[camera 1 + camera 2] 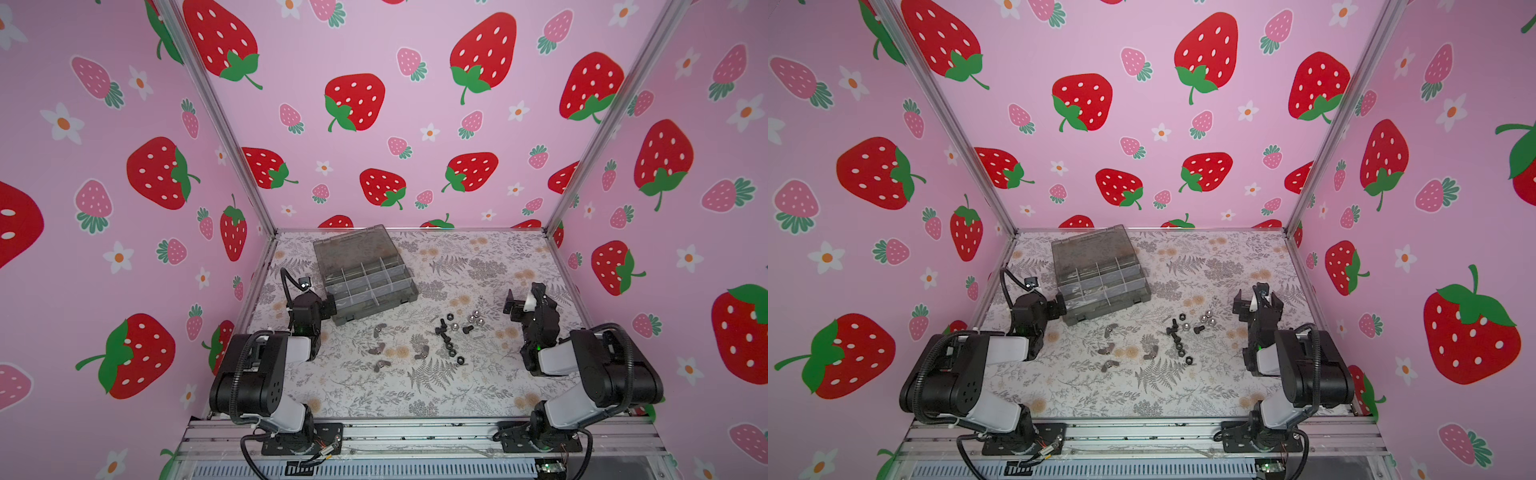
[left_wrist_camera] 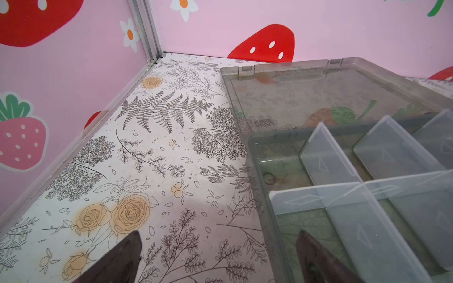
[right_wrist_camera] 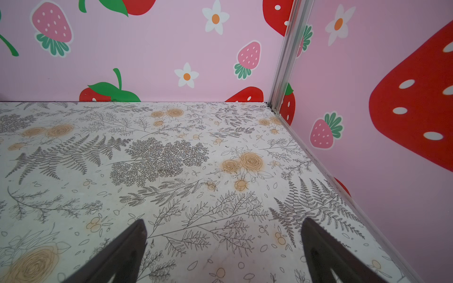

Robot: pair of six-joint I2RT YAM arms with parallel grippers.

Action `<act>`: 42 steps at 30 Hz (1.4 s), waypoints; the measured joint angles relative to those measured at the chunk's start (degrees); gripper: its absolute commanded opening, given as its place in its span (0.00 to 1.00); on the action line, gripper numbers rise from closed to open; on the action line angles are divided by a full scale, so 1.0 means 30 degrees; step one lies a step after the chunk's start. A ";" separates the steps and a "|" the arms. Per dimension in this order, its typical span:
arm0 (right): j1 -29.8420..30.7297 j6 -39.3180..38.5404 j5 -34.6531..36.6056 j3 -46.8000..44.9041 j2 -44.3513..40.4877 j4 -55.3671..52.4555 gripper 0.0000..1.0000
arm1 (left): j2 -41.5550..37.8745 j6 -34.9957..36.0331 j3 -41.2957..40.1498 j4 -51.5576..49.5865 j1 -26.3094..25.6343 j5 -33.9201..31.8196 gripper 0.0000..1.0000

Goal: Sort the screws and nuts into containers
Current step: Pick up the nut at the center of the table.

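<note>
The smoky-grey organiser box [image 1: 376, 308] lies at the back left with its lid [image 1: 351, 248] folded open, and its containers [image 2: 282, 161] look empty. Loose on the mat in both top views are black screws [image 1: 440, 331], black hex nuts [image 1: 460, 360], silver cap nuts [image 1: 473, 318] and grey wing nuts [image 1: 376, 351]. My left gripper [image 1: 327, 305] [image 2: 218, 232] is open and straddles the box's near-left wall, one finger over a compartment. To the right of the pile, my right gripper [image 1: 521, 297] [image 3: 223, 221] hangs open over bare mat.
The floral mat [image 1: 415, 386] is walled in by pink strawberry panels with aluminium posts [image 1: 557, 216] at the back corners. A metal rail [image 1: 415, 432] carries both arm bases along the front edge.
</note>
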 measured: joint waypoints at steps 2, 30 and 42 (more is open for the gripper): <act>0.0015 -0.0007 0.0000 0.0000 0.0000 0.0000 1.00 | 0.0000 0.0000 0.0000 0.0000 0.0000 0.0007 0.99; 0.0095 0.2834 0.1377 0.2215 -0.8823 -1.2284 1.00 | -1.1096 -0.1741 0.3198 -1.1584 -0.4386 0.0007 0.99; 0.0102 0.5872 0.1355 0.3009 -1.1111 -1.7697 1.00 | -1.1402 -0.4597 0.3993 -1.6189 -1.3019 -0.0532 0.99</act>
